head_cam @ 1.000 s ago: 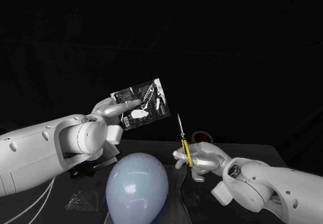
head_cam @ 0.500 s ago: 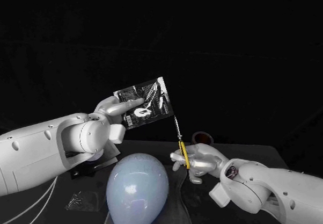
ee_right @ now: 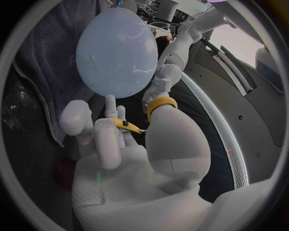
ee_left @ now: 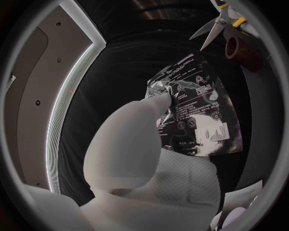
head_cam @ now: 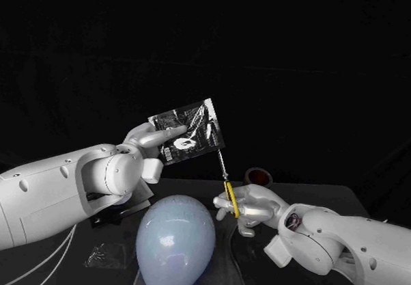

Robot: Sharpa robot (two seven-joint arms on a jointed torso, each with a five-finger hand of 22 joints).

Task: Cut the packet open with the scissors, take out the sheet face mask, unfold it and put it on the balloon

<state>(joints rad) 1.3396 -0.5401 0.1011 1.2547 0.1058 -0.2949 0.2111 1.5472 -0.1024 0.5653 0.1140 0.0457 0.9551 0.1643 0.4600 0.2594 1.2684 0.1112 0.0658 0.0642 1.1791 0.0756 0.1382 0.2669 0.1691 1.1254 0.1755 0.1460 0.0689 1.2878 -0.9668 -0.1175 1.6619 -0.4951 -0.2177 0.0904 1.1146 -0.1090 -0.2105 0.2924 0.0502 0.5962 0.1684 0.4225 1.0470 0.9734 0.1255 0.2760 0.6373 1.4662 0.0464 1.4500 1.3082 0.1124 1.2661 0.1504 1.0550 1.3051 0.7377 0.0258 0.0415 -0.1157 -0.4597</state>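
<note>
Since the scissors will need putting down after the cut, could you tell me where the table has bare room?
Bare table shows beyond the right hand, between the brown roll and the far right corner. The middle is crowded: the balloon fills the gap between both arms, a clear wrapper beside it.

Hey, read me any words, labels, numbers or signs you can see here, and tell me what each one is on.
Dark glossy foil packet, held by the left hand: rows of white print and a pale label panel, all too small and blurred to read.
Yellow-handled scissors, in the right hand: no text visible.
Pale blue balloon: no text visible.
</note>
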